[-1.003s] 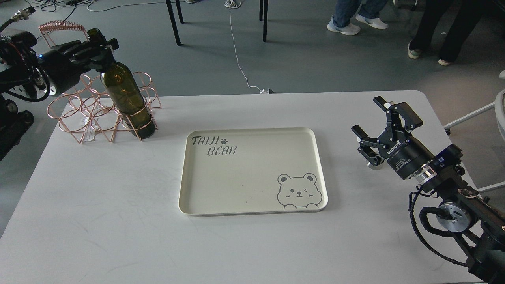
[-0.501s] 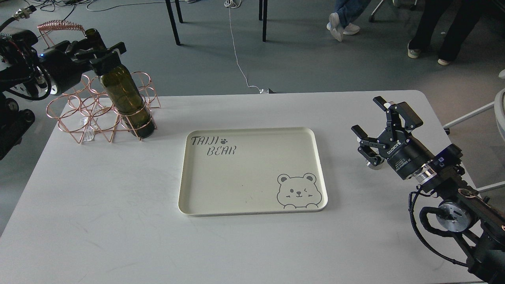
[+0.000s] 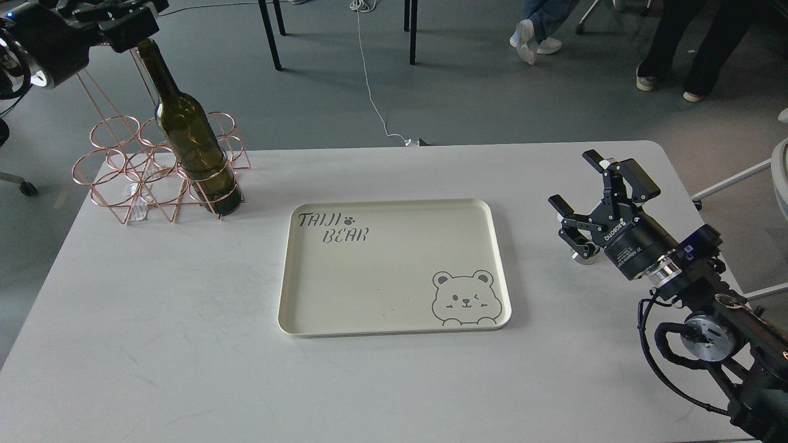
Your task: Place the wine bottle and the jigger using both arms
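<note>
Left gripper (image 3: 126,24) upper left, at bottle (image 3: 188,138) mouth, grip unclear | right gripper (image 3: 600,194) spread, empty | bottle in wire rack (image 3: 117,178); jigger partly hidden below right gripper | risk: we snag rack, bottle tips

A cream tray (image 3: 394,271) with a bear drawing lies mid-table (image 3: 154,344). A copper wire rack (image 3: 132,172) stands at the far left corner. On the floor beyond: a white cable (image 3: 371,92), chair legs (image 3: 271,34), people's feet (image 3: 535,40).
</note>
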`<state>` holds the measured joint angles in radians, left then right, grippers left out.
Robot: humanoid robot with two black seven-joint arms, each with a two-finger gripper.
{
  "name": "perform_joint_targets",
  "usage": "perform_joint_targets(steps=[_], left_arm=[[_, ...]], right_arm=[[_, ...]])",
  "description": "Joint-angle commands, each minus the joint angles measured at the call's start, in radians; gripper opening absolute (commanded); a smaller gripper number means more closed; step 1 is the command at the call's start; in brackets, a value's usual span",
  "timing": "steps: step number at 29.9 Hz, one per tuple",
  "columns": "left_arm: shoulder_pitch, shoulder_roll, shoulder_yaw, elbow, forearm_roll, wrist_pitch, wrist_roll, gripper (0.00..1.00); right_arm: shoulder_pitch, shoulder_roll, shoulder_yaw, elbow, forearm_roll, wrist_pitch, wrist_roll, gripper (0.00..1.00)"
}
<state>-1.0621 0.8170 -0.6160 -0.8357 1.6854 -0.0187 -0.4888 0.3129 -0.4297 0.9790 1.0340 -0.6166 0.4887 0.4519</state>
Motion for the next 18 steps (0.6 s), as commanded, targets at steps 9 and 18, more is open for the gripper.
perform_joint_targets(steps=[9,18], left_arm=[[0.034,0.030,0.007,-0.307,-0.583,-0.003,0.000,0.98],[0.377,-0.114,-0.091,-0.511,-0.843,0.005,0.000,0.98]], right_arm=[[0.014,0.012,0.056,-0.003,0.011,0.000,-0.001,0.99],[0.052,0.014,0.056,-0.012,0.015,-0.028,-0.002,0.99]])
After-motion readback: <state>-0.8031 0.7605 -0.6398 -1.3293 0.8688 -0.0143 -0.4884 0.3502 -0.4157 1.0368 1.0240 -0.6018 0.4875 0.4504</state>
